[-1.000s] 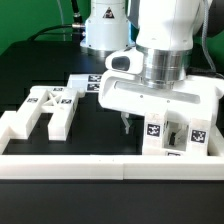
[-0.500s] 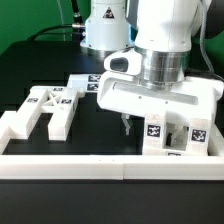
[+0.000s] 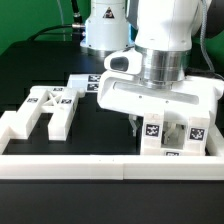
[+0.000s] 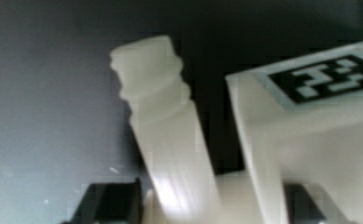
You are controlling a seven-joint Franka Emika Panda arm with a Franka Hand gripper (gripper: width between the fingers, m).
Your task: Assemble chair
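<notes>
Chair (image 3: 45,108) lying as loose pieces in three groups. Bar cluster at exterior view's left, long axes running back from border wall (image 3: 60,162). Flat panel (image 3: 78,84) lying behind. Tagged block (image 3: 152,140) sitting at exterior view's right, near wall. Gripper (image 3: 160,128) hanging over block, jaws partway apart, flanking ribbed bar (image 4: 160,120); cannot tell if gripping. Labels being square black-and-white tags (image 4: 329,78).

Lying on the flat black worktop (image 3: 100,125): a matte white H-shaped plastic chair piece (image 3: 45,110), a chunky white tagged chair block (image 3: 155,135), the marker board (image 3: 82,84) and a long low white wall (image 3: 100,165).
</notes>
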